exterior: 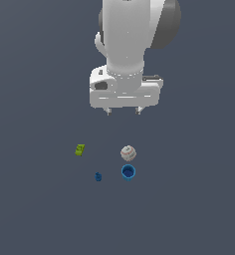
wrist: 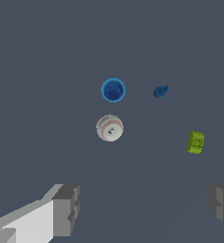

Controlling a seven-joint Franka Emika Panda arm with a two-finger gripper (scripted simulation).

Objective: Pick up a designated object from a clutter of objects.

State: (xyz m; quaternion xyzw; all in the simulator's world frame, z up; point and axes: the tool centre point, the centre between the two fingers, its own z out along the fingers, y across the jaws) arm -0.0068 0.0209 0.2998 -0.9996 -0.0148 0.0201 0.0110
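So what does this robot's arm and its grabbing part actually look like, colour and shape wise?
The arm is a thick, rounded white column with a dark grey curved panel on the exterior view's right. It ends in the gripper, a wide, boxy white block with dark recesses and two short pale grey jaws poking out below. From the wrist view the fingers look blocky, grey and ridged. No cables or markings show.

Baseball (exterior: 128, 153) white, faint red stitching. Cup (exterior: 128, 172) bright blue, darker blue inside. Tiny piece (exterior: 98, 177) dark blue. Block (exterior: 79, 149) yellow-green. Counter (exterior: 40, 209) flat slate grey. Arm (exterior: 127, 40) white, dark grey joint.
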